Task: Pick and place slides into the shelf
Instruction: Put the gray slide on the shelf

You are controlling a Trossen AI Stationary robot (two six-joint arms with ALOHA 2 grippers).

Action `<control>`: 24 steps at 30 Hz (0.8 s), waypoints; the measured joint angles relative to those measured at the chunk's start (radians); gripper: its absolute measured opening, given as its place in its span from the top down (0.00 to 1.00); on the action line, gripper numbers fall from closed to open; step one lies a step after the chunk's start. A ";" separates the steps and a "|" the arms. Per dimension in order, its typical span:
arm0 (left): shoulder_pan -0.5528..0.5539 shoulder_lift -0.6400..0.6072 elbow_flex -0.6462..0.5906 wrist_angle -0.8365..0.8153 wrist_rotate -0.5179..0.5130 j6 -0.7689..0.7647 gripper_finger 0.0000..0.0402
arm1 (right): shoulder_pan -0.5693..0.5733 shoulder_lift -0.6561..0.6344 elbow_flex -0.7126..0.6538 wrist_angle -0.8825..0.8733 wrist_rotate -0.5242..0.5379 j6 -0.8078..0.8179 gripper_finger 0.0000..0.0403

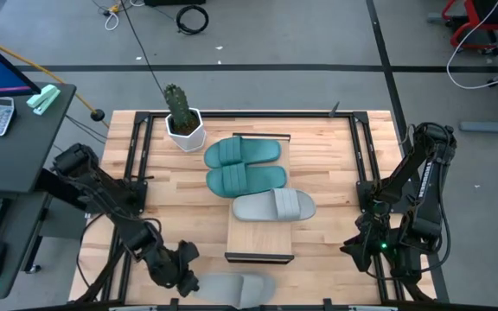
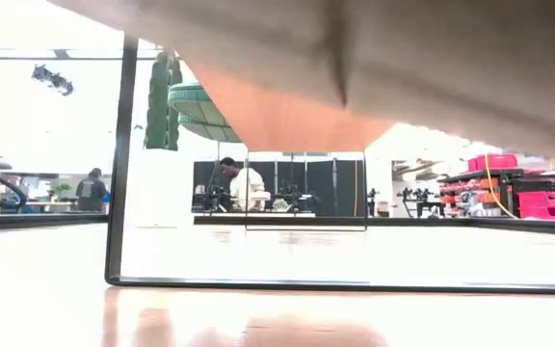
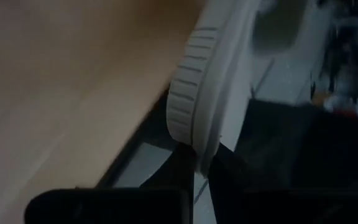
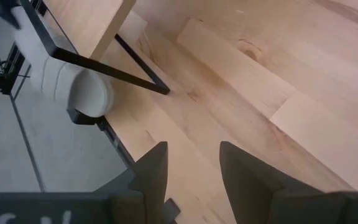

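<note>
**Stock on the surface: one shelf, four slides, two grippers**

1. Surface (image 1: 335, 155): slatted wood, carries everything below.
2. Shelf (image 1: 260, 240): light board at the centre, running from 12 to 6 o'clock; its 6 o'clock end is bare, so you have room for one more.
3. Two teal slides (image 1: 242, 152), (image 1: 246, 180): lying across the shelf's 12 o'clock half, side by side.
4. Grey slide on the shelf (image 1: 273, 206): just below the teal pair, crosswise.
5. Last grey slide (image 1: 236, 288): off the shelf, at the surface's 6 o'clock edge. Judge it light, soft foam that gives under pressure and has a ribbed sole. Pinch a sidewall or the wide strap; a thin edge may fold.
6. Left gripper (image 1: 180, 275): at 7 o'clock, clenched on that slide's rim, which the left wrist view shows wedged between the fingers (image 3: 180, 163).
7. Right gripper (image 4: 193, 163): parked at 4 o'clock, released, nothing between its fingers.
</note>
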 joint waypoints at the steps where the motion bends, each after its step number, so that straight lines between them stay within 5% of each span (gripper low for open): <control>1: 0.004 0.000 0.012 0.003 0.021 0.029 0.94 | -0.001 0.000 0.000 -0.001 0.000 0.000 0.62; 12: 0.010 -0.001 0.150 0.054 0.113 0.251 0.96 | -0.005 0.000 0.000 -0.010 0.001 0.000 0.62; 24: 0.102 -0.001 0.182 0.064 0.051 0.338 0.96 | -0.005 0.000 0.000 -0.015 0.000 0.002 0.62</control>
